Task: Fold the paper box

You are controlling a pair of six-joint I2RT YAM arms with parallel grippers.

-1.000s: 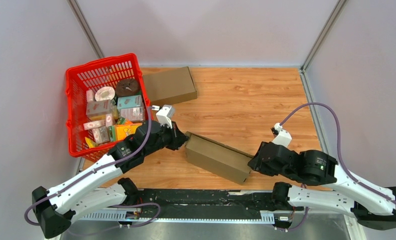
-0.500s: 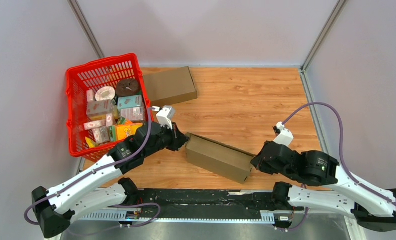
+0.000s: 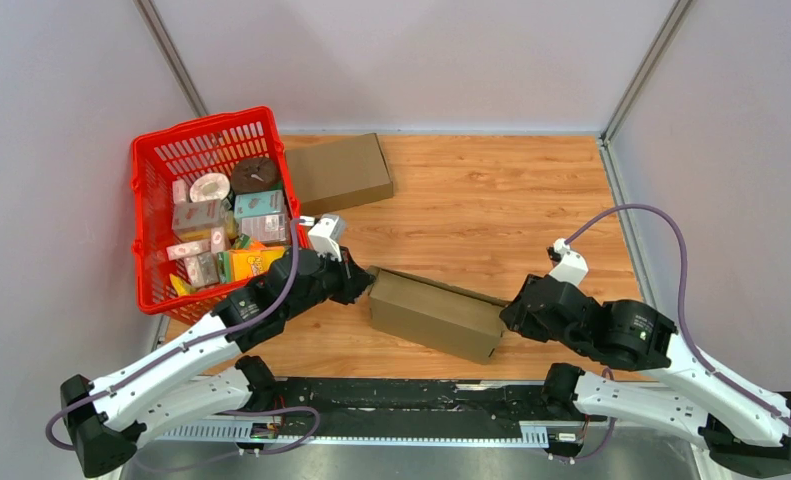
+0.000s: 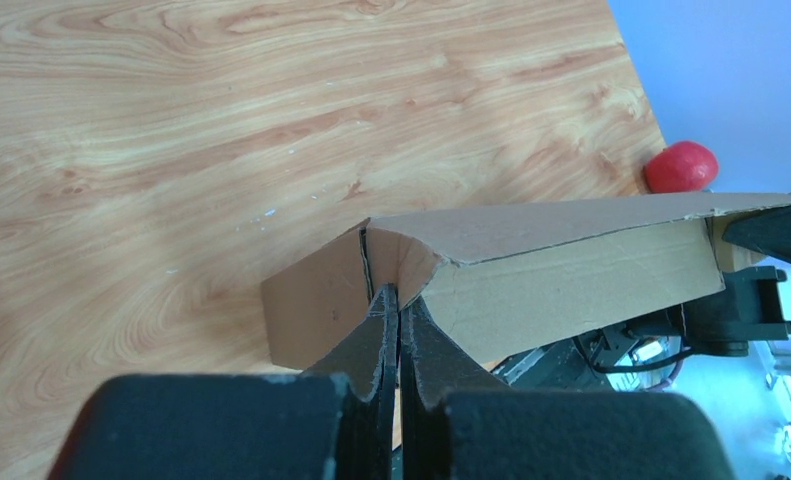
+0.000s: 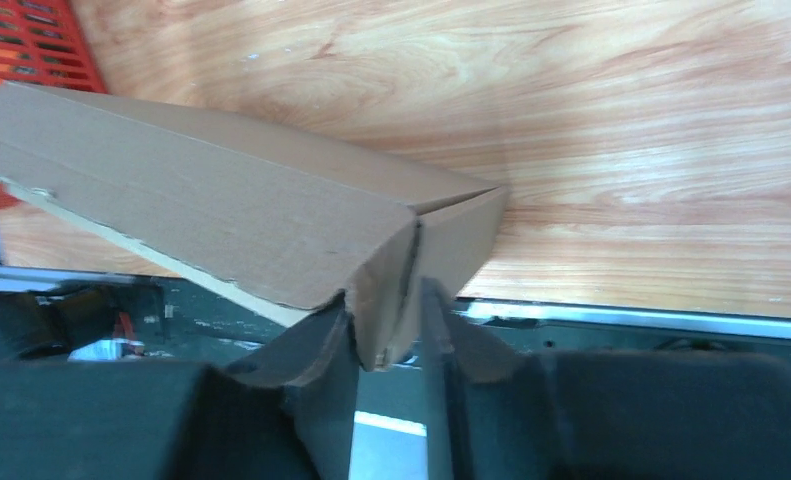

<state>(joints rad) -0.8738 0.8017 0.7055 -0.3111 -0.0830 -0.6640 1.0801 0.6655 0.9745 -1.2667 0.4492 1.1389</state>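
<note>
The brown paper box (image 3: 436,315) lies slanted near the table's front edge, between my two grippers. My left gripper (image 3: 364,285) is at its left end. In the left wrist view the gripper (image 4: 398,295) is shut, its tips pressed against the seam of the end flaps of the box (image 4: 571,270), and the long top flap stands slightly raised. My right gripper (image 3: 504,318) is at the box's right end. In the right wrist view the gripper (image 5: 386,320) is slightly open at the end flap of the box (image 5: 221,210).
A red basket (image 3: 141,230) full of small packages stands at the left, close behind my left arm. A second flat cardboard box (image 3: 339,170) lies at the back beside it. Bare wood table extends to the back right. Grey walls enclose three sides.
My right gripper has moved a little toward the back with the box's right end. My left gripper has shifted slightly left and stays at the box's left end.
</note>
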